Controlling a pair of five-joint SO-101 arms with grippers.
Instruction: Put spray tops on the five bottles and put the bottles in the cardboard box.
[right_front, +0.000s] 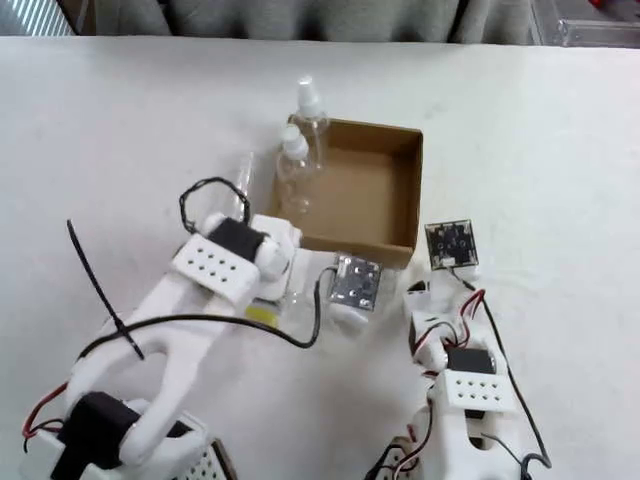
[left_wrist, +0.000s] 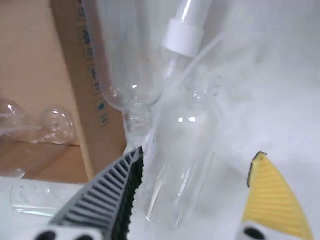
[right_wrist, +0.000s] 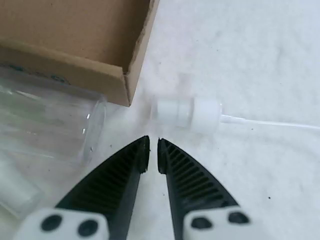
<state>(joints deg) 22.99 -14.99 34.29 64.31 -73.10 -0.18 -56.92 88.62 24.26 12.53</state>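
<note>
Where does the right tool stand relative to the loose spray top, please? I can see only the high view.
Observer: The right tool is slightly open with nothing in it. The spray top lies on the table just ahead of it, and the two are not touching.
Operator: Thank you. Is the left tool on a bottle?
Observer: The left tool is open around a clear bottle that lies on its side.
Operator: Does the loose top have its tube?
Observer: Yes, a thin white tube runs from it along the table.
</note>
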